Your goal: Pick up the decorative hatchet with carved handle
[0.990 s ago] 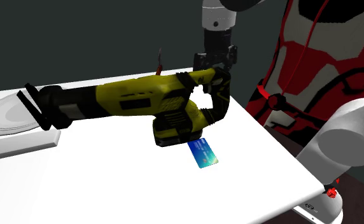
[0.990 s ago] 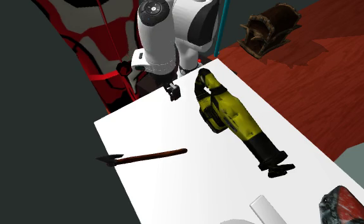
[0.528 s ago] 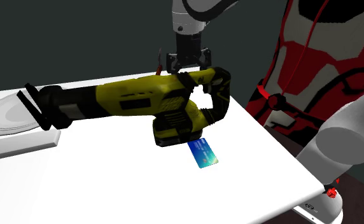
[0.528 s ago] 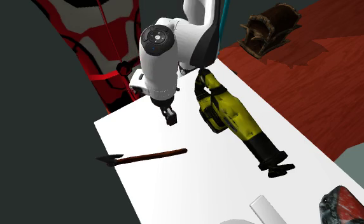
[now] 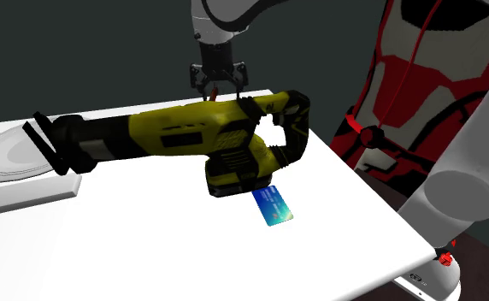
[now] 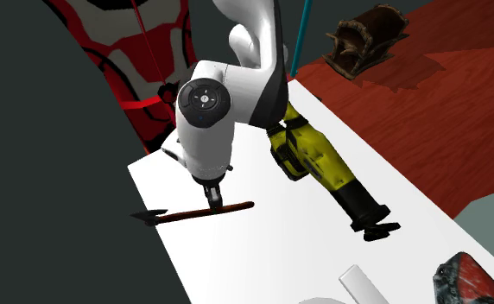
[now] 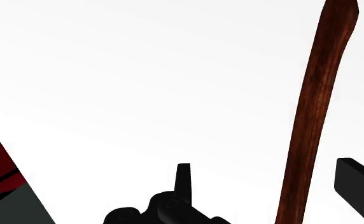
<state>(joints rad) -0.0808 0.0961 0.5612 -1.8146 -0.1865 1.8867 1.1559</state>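
Note:
The hatchet (image 6: 204, 211) lies flat on the white table (image 6: 262, 250), its dark head (image 6: 150, 216) near the table edge and its reddish-brown handle pointing toward the saw. My gripper (image 6: 215, 201) hangs just over the handle's middle, fingers open. In the wrist view the handle (image 7: 314, 108) runs between the two black fingers (image 7: 184, 181), closer to the outer one, and neither touches it. In the shoulder view my gripper (image 5: 220, 85) is behind the saw, which hides most of the hatchet.
A big yellow and black reciprocating saw (image 5: 183, 137) lies across the table, with a blue card (image 5: 273, 206) beside it. A grey plate (image 5: 8, 158) sits at the shoulder view's left. A red and white figure (image 5: 422, 77) stands close behind the table.
The arm has swung toward the shoulder view's left and come down, from beside the saw's grip to just above the hatchet handle. The fingers stay open.

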